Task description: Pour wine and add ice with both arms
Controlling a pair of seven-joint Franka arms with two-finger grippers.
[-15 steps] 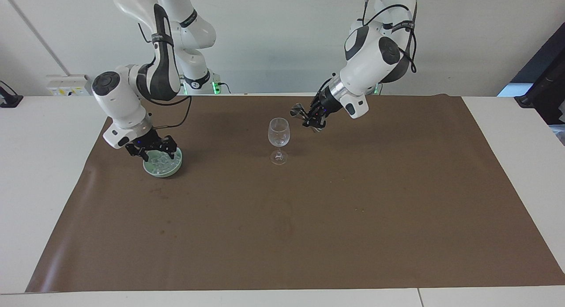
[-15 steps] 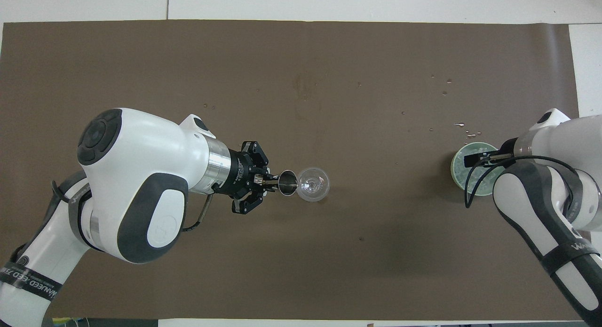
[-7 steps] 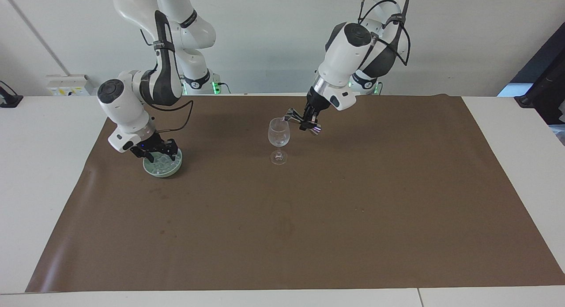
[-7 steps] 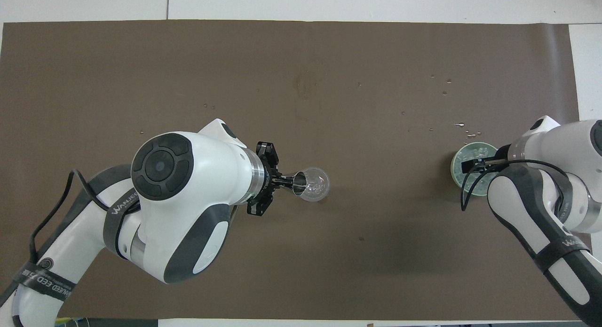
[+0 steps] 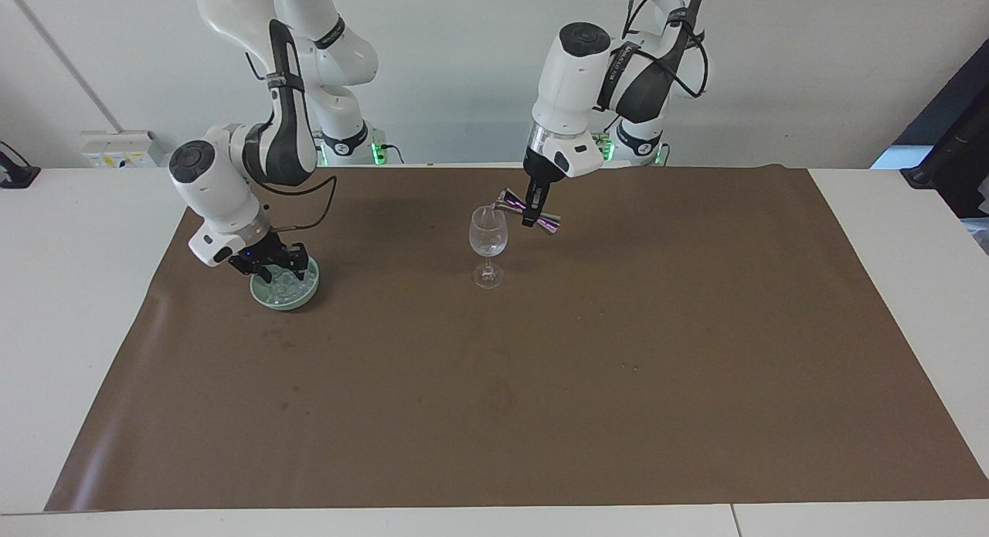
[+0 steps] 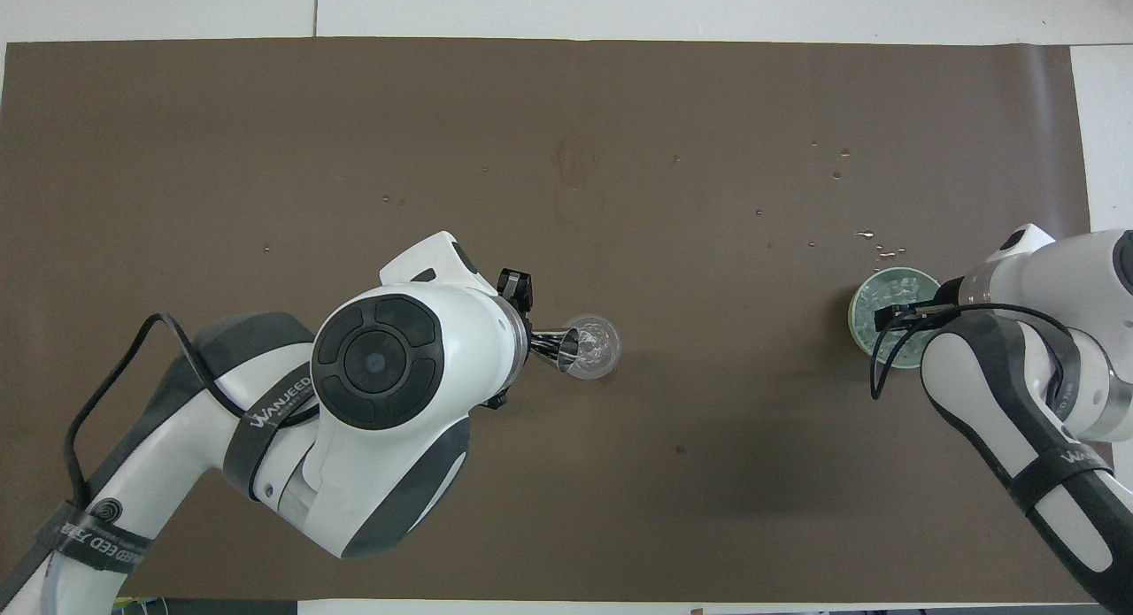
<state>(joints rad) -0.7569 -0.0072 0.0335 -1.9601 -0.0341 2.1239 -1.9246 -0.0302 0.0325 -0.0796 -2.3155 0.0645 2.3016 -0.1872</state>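
The left gripper (image 5: 530, 215) hangs over the middle of the table (image 5: 46, 236), its fingers clamped on the narrow waist of a shiny metal jigger (image 5: 528, 209), a double-cone measure. The jigger lies tilted, one mouth at the rim of the wine glass (image 5: 488, 236). That glass is clear and thin-stemmed, with a rounded bowl and a flat round foot, and it stands upright on the smooth brown mat (image 5: 541, 382) that covers the table.

Toward the right arm's end of the table, about as near to the robots as the glass, sits a shallow, round, pale green bowl (image 5: 307, 296). It holds the ice (image 5: 283, 290), small glassy cubes heaped together. The right gripper (image 5: 275, 270) is down at the bowl's nearer rim, fingers over the cubes; they are apart. A few water droplets (image 6: 872, 239) glint on the mat just beside the bowl.
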